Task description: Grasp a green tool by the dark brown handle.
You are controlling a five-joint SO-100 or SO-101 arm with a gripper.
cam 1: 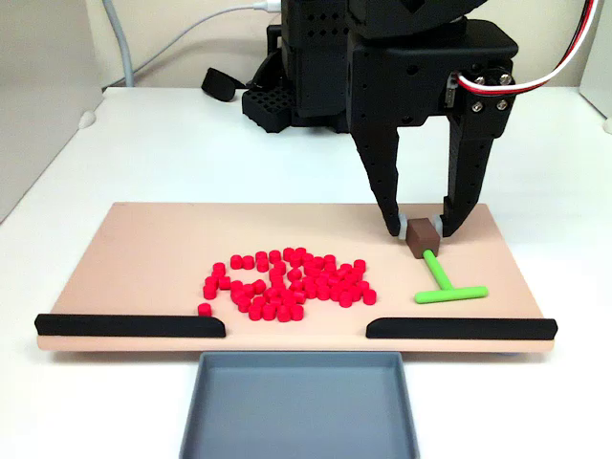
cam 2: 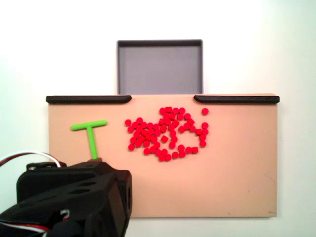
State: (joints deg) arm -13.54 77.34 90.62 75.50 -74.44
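The green tool [cam 1: 442, 282] lies flat on the right part of the tan board [cam 1: 143, 258], its crossbar toward the front and its stem running back to the dark brown handle [cam 1: 422, 238]. My gripper [cam 1: 421, 228] hangs straight down over that handle, open, one finger on each side of the cube and close to it. From the other fixed view the green tool [cam 2: 90, 132] shows at the left, with its handle end hidden under the black arm [cam 2: 74, 197].
Several red pellets [cam 1: 285, 284] are heaped mid-board, left of the tool. Two long black bars [cam 1: 129, 326] [cam 1: 461, 328] line the board's front edge with a gap between them, and a grey tray [cam 1: 301, 402] sits below that gap. The arm's base [cam 1: 287, 86] stands behind.
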